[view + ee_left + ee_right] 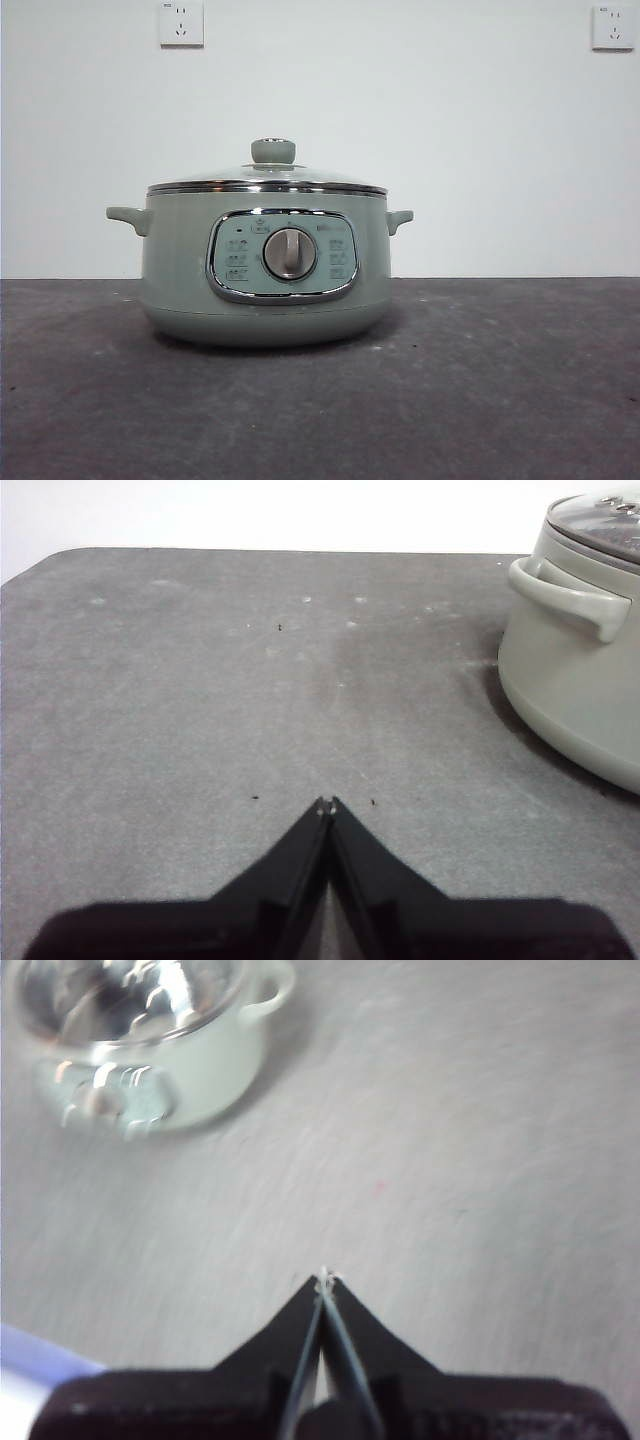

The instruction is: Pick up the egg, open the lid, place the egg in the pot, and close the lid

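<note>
The sage-green pot stands on the dark table, its chrome-framed panel with the grey dial facing the front view. The glass lid with its green knob sits shut on the pot. The pot also shows in the left wrist view and, blurred, in the right wrist view. My left gripper is shut and empty above bare table, apart from the pot. My right gripper is shut and empty, well away from the pot. The egg shows in no view.
Two wall sockets are on the white wall behind. The grey table top spreads around the pot. A pale blue-white edge shows at a corner of the right wrist view.
</note>
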Motion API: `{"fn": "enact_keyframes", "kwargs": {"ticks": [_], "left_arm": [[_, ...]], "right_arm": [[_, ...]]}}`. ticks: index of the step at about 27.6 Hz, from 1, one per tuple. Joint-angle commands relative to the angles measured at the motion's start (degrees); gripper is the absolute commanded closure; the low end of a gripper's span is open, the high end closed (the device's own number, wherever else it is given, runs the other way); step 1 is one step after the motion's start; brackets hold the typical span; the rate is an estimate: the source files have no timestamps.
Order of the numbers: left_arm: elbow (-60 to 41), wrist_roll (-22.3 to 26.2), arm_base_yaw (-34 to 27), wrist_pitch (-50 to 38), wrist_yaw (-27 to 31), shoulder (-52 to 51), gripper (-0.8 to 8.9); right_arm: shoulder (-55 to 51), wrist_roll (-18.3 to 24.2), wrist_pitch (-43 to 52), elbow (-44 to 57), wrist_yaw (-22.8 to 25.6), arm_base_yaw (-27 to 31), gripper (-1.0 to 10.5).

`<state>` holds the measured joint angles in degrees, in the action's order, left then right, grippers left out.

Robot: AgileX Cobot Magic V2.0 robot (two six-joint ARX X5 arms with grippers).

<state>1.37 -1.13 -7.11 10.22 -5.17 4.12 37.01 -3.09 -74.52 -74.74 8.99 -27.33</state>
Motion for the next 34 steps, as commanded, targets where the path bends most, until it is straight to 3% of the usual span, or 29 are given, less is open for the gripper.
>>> {"fn": "enact_keyframes", "kwargs": {"ticks": [1,5,8,12,21,34], "left_arm": [[-0.6,-0.3,-0.2,-0.2,-0.2,0.0,8.17],[-0.6,-0.3,-0.2,-0.2,-0.2,0.0,8.17],[-0.6,-0.3,-0.2,-0.2,-0.2,0.0,8.17],[-0.6,-0.3,-0.2,-0.2,-0.2,0.0,8.17],[-0.6,-0.3,-0.2,-0.2,-0.2,0.0,8.17],[-0.6,-0.3,-0.2,-0.2,-0.2,0.0,8.17]], "right_arm": [[-6.1,3.3,11.1,4.4,-3.0,7.2,9.5],[-17.7,6.2,31.9,20.0,-3.9,17.4,9.5],[-24.1,5.7,47.1,35.3,-6.8,22.7,9.5],[-28.5,5.6,56.2,48.2,-7.1,24.8,9.5],[-36.4,3.0,63.1,67.1,-6.8,24.8,9.5],[-36.6,3.0,63.6,73.7,-7.1,24.8,9.5]]}}
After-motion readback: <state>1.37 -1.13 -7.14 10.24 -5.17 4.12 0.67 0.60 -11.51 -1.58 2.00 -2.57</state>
